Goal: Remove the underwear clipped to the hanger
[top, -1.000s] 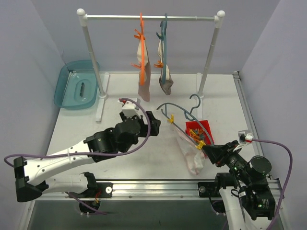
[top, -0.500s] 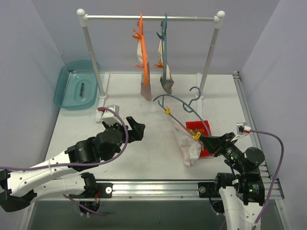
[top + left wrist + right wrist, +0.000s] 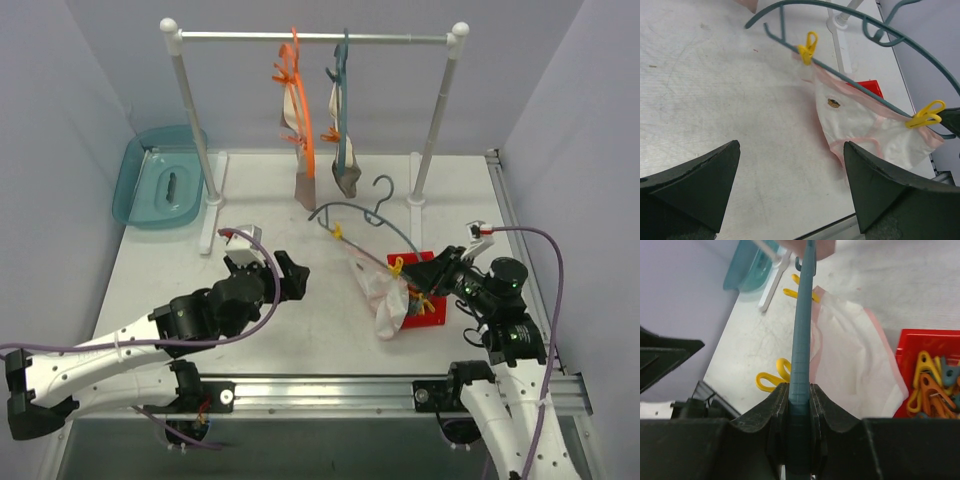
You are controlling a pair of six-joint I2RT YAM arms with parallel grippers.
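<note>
A teal hanger (image 3: 350, 214) hangs over the table, and my right gripper (image 3: 415, 280) is shut on its curved upper arm, near one end. In the right wrist view the hanger's arm sits pinched between the jaws of the right gripper (image 3: 800, 390). The white underwear with pink trim (image 3: 386, 298) hangs from this hanger by two yellow clips (image 3: 808, 47) (image 3: 926, 114), its lower part hanging above the table. My left gripper (image 3: 290, 274) is open to its left, holding nothing. Two more pale underwear (image 3: 305, 186) (image 3: 347, 178) hang clipped to an orange and a teal hanger on the rack.
The white rack (image 3: 310, 37) stands at the back of the table on two posts. A red tray (image 3: 428, 314) of spare clips lies under my right gripper. A teal plastic tub (image 3: 160, 185) sits at the back left.
My right gripper has carried the hanger and the white underwear towards the back left. My left gripper pulled back to the left, still open. The orange hanger has swung a little.
</note>
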